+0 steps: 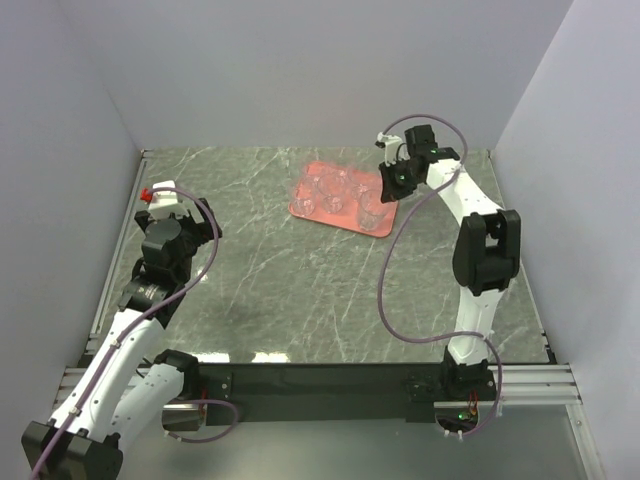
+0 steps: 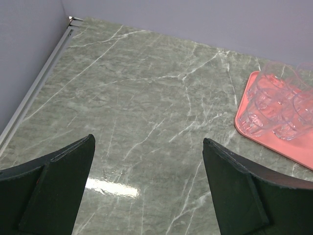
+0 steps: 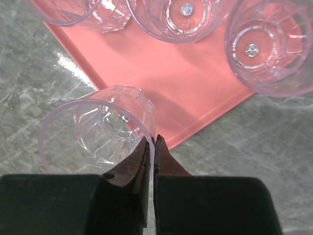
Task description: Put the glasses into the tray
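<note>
Right wrist view, right gripper (image 3: 152, 142): jaws pressed together, pinching the thin rim wall of one clear glass.
Held glass (image 3: 98, 132): tilted, mouth towards the camera; its base lies over the tray's near edge, its mouth out over the table. Whether the base touches the tray cannot be told.
Tray (image 3: 161, 83): salmon-pink, flat, low rim; lies on the table directly ahead of the right gripper, near the middle of the table's far side in the top view.
Other glasses (image 3: 266, 49): three show in the right wrist view, upright on the tray, mouths up, set along its far side, well apart from the held glass. The left wrist view shows them as a tight cluster; exact number cannot be told.
Table (image 2: 146, 88): grey-green marbled surface with pale veins.
Left gripper (image 2: 147, 139): jaws spread wide, nothing between them; over the table's left side, well apart from the tray.
Walls (image 1: 300, 70): plain pale panels on three sides.
</note>
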Robot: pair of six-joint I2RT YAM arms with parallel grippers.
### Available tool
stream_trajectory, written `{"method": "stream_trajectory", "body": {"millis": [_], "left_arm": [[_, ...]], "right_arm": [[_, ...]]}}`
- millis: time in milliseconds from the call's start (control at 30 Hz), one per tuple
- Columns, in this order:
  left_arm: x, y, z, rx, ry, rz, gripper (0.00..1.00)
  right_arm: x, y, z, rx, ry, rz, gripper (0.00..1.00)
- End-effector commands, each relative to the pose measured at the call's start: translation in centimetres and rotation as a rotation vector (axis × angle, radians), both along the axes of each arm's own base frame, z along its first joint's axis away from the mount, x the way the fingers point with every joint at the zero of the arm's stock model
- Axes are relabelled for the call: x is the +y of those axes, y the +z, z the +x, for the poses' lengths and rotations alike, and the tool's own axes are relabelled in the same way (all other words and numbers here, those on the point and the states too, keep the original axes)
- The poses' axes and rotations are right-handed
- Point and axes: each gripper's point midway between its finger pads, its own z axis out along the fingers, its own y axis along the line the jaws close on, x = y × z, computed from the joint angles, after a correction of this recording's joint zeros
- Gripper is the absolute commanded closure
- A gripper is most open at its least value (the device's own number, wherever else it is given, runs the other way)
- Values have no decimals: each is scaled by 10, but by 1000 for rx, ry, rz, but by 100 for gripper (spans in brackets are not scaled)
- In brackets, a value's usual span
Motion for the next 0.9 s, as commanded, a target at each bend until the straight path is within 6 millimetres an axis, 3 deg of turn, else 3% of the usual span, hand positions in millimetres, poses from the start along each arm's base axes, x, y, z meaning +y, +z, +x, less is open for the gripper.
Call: {"method": "stream_trajectory", "body": {"millis": [0, 300, 667, 767, 867], "left_arm": [[3, 9, 2, -25, 12, 3, 3], [3, 9, 3, -22, 12, 6, 3], [3, 9, 2, -25, 10, 6, 3], [3, 11, 2, -31, 10, 5, 3], [3, 11, 1, -31, 10, 3, 3]], "right_arm": [[10, 21, 23, -81, -41, 0, 100], [23, 6, 50, -116, -111, -53, 100], [46, -1, 60, -129, -105, -98, 97], [45, -2, 61, -128, -109, -107, 92], [44, -2, 59, -129, -103, -114, 79]]}}
